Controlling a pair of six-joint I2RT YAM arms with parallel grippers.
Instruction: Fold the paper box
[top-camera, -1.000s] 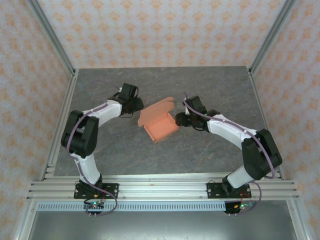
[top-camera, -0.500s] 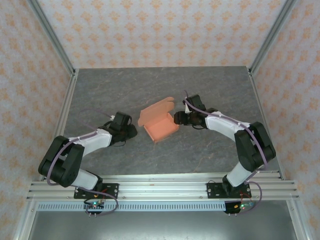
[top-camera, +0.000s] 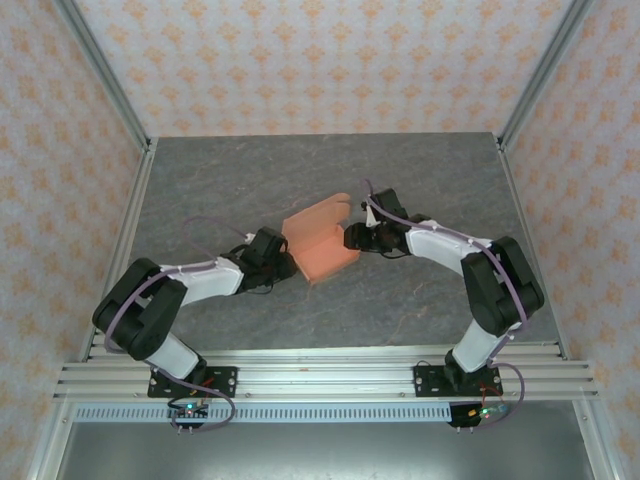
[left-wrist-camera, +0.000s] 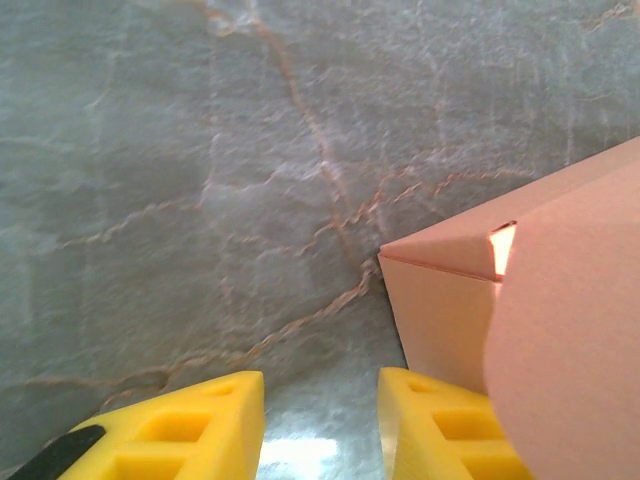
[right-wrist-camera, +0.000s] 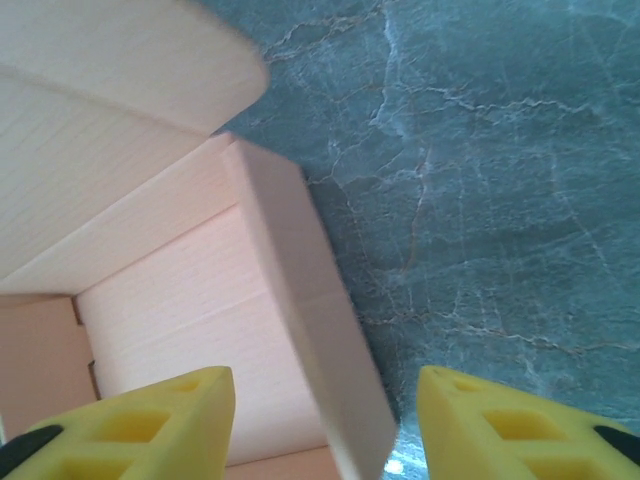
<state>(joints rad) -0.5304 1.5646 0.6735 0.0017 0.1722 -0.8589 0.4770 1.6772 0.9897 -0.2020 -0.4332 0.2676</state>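
- Salmon-orange card paper box (top-camera: 320, 245), part-folded (rear flap raised), sits mid grey stone-look table (top-camera: 230, 180).
- Left gripper (top-camera: 283, 262) at box's 8 o'clock: fingers apart, gap empty.
- Right gripper (top-camera: 350, 238) at 3 o'clock: fingers apart, straddling a side wall.

We can read no text, label, brand, number or sign in these views; the paper box (top-camera: 320, 252) shows only plain salmon-orange card on each face we see.
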